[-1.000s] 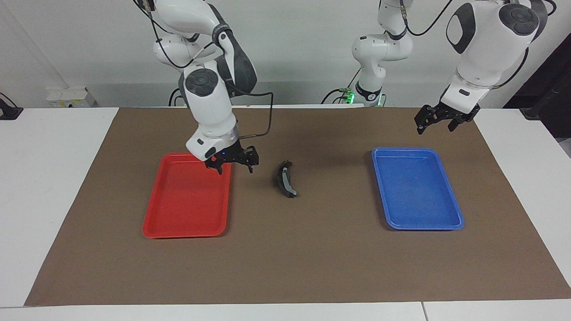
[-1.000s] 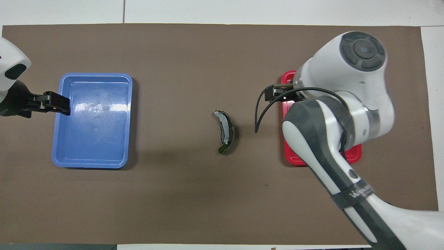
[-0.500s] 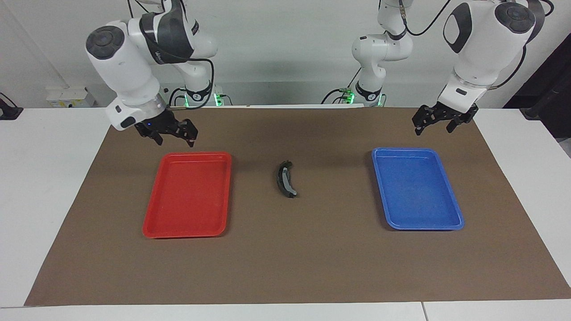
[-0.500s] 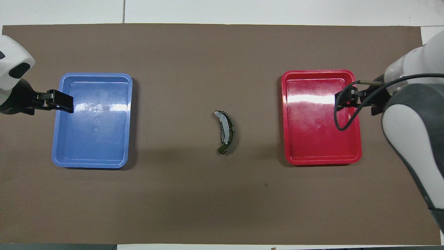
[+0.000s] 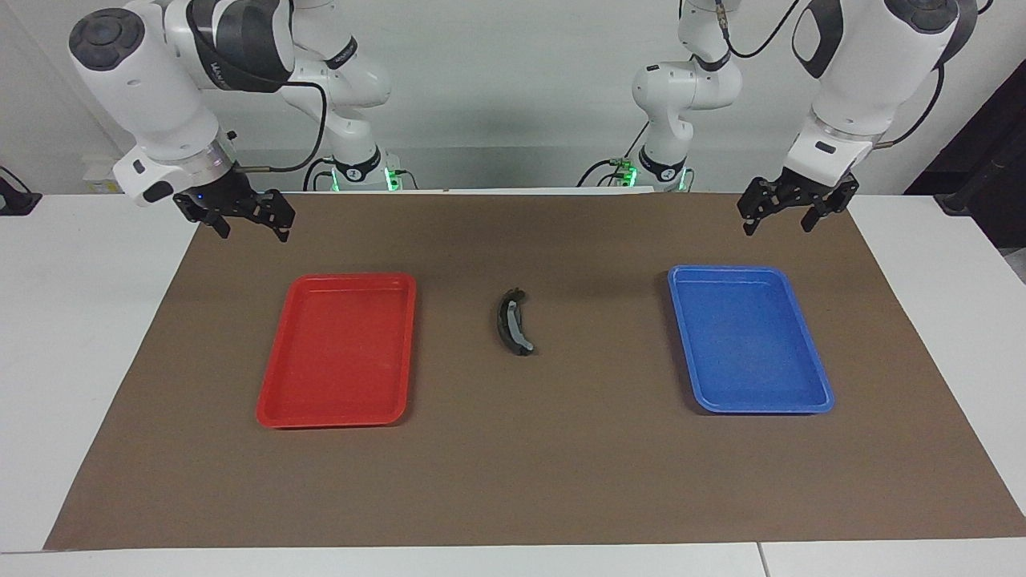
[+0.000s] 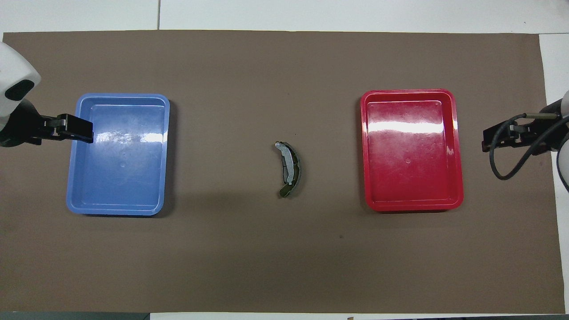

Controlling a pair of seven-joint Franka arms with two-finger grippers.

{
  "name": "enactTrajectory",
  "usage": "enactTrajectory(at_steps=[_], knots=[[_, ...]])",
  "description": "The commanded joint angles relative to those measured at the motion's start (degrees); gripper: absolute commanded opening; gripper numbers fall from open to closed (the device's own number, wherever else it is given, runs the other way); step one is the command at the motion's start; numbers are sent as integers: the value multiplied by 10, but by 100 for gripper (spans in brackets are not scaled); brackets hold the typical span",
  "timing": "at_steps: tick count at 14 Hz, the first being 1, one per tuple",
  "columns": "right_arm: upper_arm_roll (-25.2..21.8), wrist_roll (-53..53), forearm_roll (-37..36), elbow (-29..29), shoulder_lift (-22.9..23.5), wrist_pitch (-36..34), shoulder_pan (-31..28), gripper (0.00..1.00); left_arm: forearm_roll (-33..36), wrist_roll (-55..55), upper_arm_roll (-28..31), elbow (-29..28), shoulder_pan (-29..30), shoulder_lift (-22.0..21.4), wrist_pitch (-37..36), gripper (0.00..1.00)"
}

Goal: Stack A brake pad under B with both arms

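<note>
- B (image 5: 514, 322) lay atop A brake pad (image 6: 295, 172) at mat (image 5: 561, 465) centre (between both trays).
- Left gripper (image 5: 789, 215) hovered wide by the blue tray's outer side, empty.
- Right gripper (image 5: 249, 223) likewise, by the red tray's outer side.

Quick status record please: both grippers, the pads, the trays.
left gripper: open, empty, in the air by the blue tray's outer side
right gripper: open, empty, in the air by the red tray's outer side
pads: one stack on the brown mat, between the trays
top pad: long crescent
lower pad: mostly covered
red tray: empty
blue tray: empty
</note>
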Motion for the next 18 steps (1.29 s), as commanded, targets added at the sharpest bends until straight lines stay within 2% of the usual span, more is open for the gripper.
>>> enactTrajectory(at_steps=[1,5,14,18], knots=[[-5,-16,-5,-3,-6,-7,2,100,-8,4,8,19,-3,0,-25,99],[-32,-15,3,-3,-7,-3,3,100,-8,-3,8,19,-3,0,-24,99],[-40,-32,-2,-30,-44,-11,7,100,-8,-3,8,15,-5,0,-25,99],[-40,-33,4,17,-28,-38,9,100,-8,-3,8,15,-6,0,-25,99]])
